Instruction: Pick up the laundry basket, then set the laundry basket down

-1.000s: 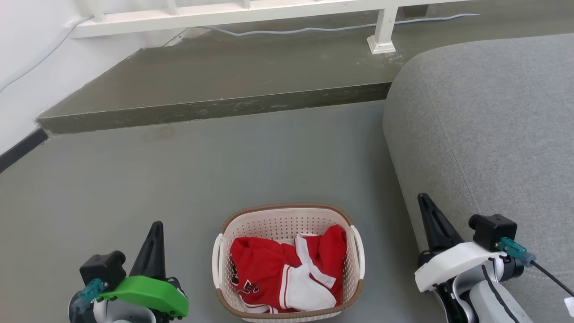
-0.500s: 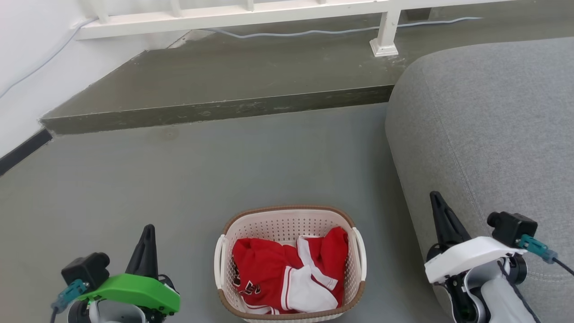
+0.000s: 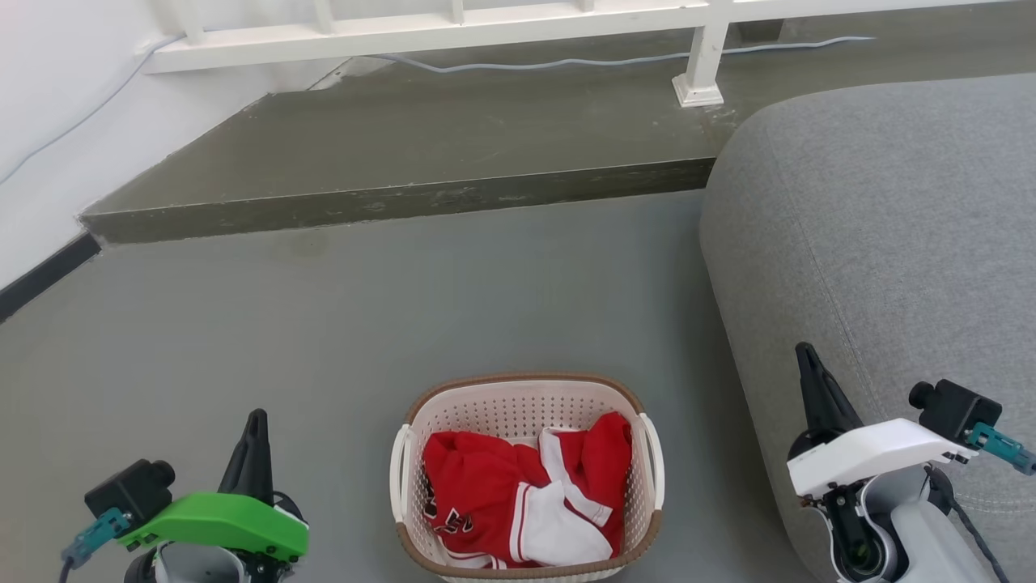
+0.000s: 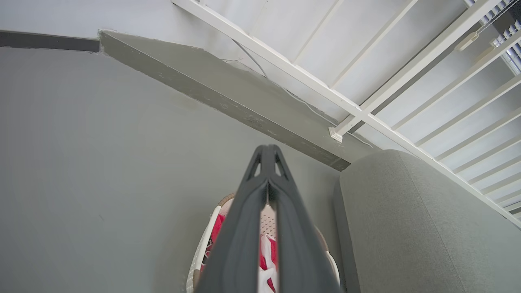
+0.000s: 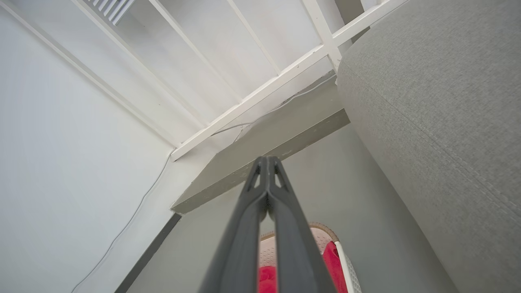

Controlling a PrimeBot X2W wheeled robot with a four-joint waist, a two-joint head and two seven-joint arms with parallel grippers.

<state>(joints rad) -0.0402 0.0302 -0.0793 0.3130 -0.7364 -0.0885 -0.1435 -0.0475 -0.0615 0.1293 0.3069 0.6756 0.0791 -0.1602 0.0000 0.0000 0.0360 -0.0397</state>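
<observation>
The cream-white perforated plastic laundry basket point(image 3: 518, 409), brown-rimmed, sits on the grey floor point(image 3: 364, 324) between the left tool point(image 3: 257, 423) and right tool point(image 3: 806, 354), both pinched closed, empty. Lifting one side first could spill its red clothes point(image 3: 469, 478).

Two arms, dark tapered fingers, coloured wrist covers.
On left gripper point(image 3: 257, 421) a green cover point(image 3: 218, 525); on right gripper point(image 3: 805, 352) a white cover point(image 3: 870, 457). Black wrist cameras point(image 3: 129, 490) with teal plugs point(image 3: 999, 445); grey fingers point(image 4: 240, 228) have triangular cut-outs near the tips.
</observation>
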